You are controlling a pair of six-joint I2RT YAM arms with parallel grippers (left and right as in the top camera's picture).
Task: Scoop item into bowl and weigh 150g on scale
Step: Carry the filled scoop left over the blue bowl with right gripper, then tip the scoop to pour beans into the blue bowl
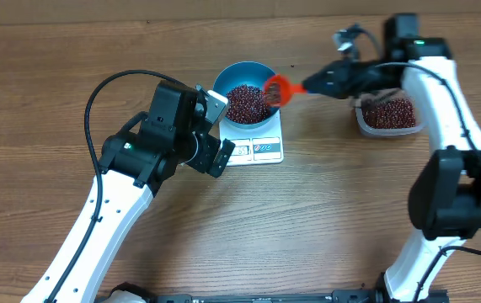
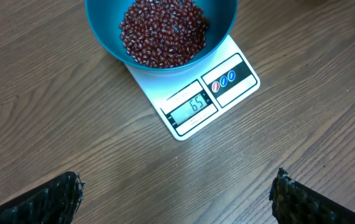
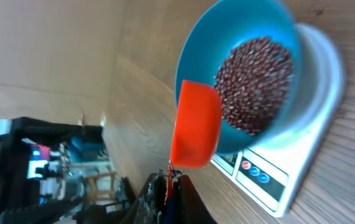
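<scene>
Brown wood-grain table [image 1: 46, 59] fills view, evenly lit; blurred dark clutter [image 3: 34, 155] beyond edge.

The wood-grain bench [image 1: 324, 219] carried two things directly. A flat white scale [image 1: 257, 150] lay toward 12 o'clock from the bench's middle in the overhead view, with its display and buttons along the 6 o'clock edge. A clear plastic tub [image 1: 366, 126] stood at 3 o'clock from the scale, well apart from it.
</scene>
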